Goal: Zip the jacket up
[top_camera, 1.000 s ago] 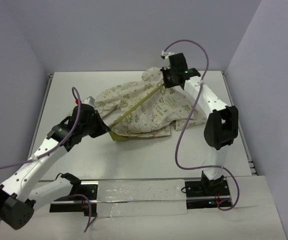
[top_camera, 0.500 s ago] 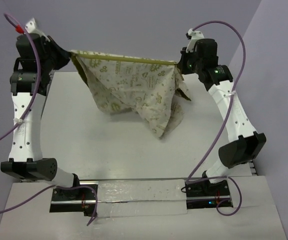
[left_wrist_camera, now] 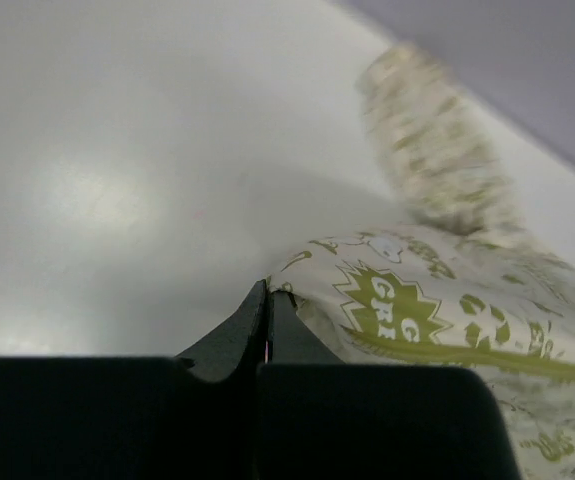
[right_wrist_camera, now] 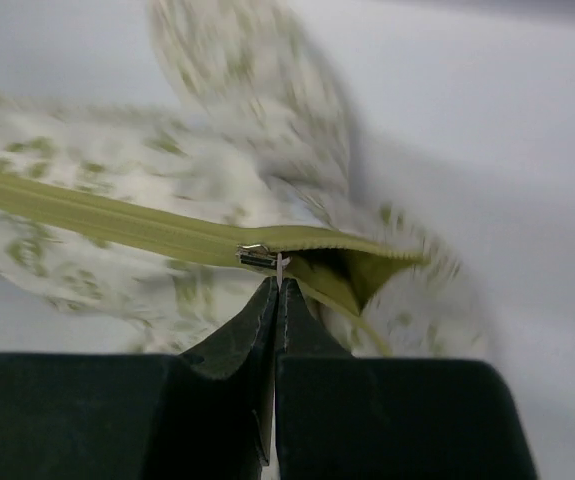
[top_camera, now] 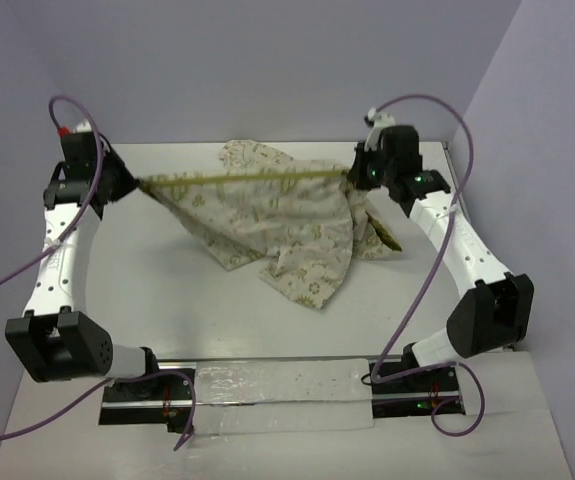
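Note:
The jacket (top_camera: pixel 287 225), cream with olive-green print, hangs stretched between both grippers, its lower folds resting on the table. Its olive zipper line (top_camera: pixel 237 178) runs taut from left to right. My left gripper (top_camera: pixel 135 186) is shut on the jacket's left end, where the printed fabric (left_wrist_camera: pixel 417 300) bunches at the fingertips (left_wrist_camera: pixel 269 292). My right gripper (top_camera: pixel 351 176) is shut on the zipper pull (right_wrist_camera: pixel 280 268), next to the metal slider (right_wrist_camera: pixel 257 257). To the left of the slider the zipper (right_wrist_camera: pixel 107 220) is closed. To the right of it the jacket gapes open, showing olive lining (right_wrist_camera: pixel 352 270).
The white table (top_camera: pixel 167 300) is walled by grey panels at the back and both sides. Purple cables (top_camera: pixel 437 110) loop above each arm. The arm bases sit on a plate (top_camera: pixel 277 395) at the near edge.
Both arms lifted the jacket off the table and pulled it taut high up, then came down. It now hangs lower, its bottom touching the table.

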